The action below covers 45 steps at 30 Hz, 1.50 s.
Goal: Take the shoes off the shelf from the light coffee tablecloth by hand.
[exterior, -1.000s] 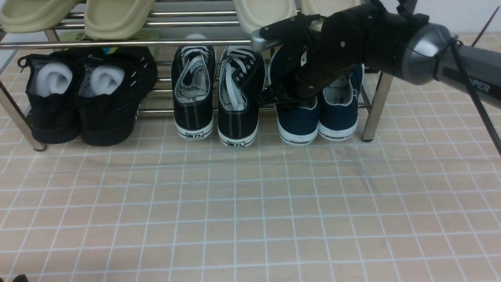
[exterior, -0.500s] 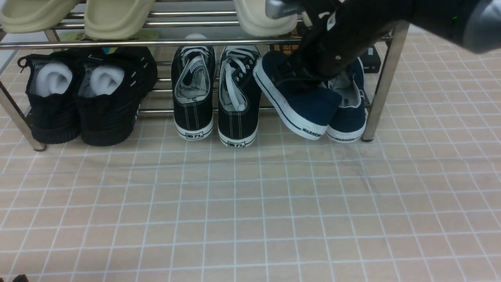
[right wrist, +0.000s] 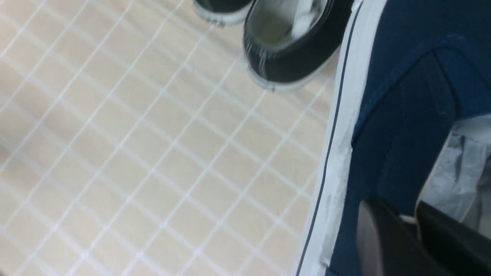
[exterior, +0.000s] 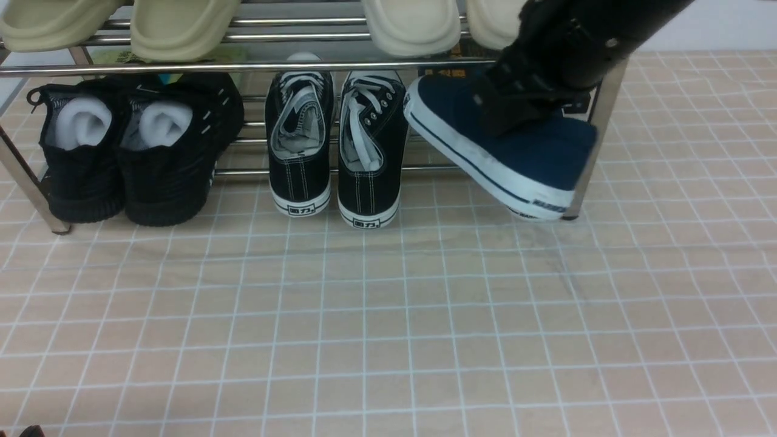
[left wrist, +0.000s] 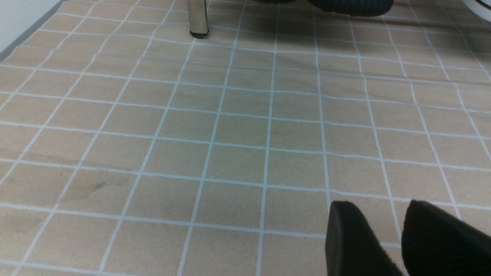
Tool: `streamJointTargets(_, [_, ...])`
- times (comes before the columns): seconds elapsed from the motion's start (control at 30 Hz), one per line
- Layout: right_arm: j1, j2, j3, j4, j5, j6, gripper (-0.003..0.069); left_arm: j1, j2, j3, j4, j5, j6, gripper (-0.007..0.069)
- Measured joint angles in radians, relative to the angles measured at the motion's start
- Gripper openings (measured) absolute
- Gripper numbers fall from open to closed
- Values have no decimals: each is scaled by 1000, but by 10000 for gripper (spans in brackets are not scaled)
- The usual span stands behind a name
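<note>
My right gripper point(exterior: 523, 104) is shut on the side wall of one navy blue shoe point(exterior: 516, 152), one finger outside and one inside the opening. The shoe hangs tilted, toe up and to the left, in front of the chrome shelf point(exterior: 182, 65), off its lower bars. In the right wrist view the shoe point(right wrist: 402, 57) fills the right side, pinched by my right gripper point(right wrist: 412, 219), with crumpled paper inside. Only a strip of white sole of the second shoe point(exterior: 527, 213) shows behind it. My left gripper point(left wrist: 395, 230) is open over the light coffee tablecloth point(exterior: 388, 315), holding nothing.
Black lace-up sneakers point(exterior: 334, 145) stand in the middle of the lower tier and black knit sneakers point(exterior: 133, 152) at its left. Cream slippers point(exterior: 182, 27) lie on the upper tier. The shelf's right leg point(exterior: 592, 152) stands just behind the held shoe's heel.
The right gripper has lifted the left navy shoe off the lower bars and carried it up and rightwards, tilting it; it now covers most of the other navy shoe.
</note>
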Motion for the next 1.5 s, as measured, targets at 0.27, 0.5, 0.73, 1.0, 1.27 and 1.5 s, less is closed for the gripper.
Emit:
streamJointTargets(0.27, [0, -106, 0, 3, 72, -17, 49, 0, 0, 0, 0, 0, 0, 240])
streamJointTargets(0.5, [0, -175, 49, 59, 70, -15, 49, 0, 0, 0, 0, 0, 0, 240])
streamJointTargets(0.73, [0, -270, 243, 137, 70, 12, 49, 0, 0, 0, 0, 0, 0, 240])
streamJointTargets(1.0, [74, -276, 431, 187, 70, 78, 49, 0, 0, 0, 0, 0, 0, 240])
streamJointTargets(1.27, [274, -150, 433, 15, -45, 292, 49, 0, 0, 0, 0, 0, 0, 240])
streamJointTargets(1.5, [324, -53, 433, -193, -153, 460, 49, 0, 0, 0, 0, 0, 0, 240])
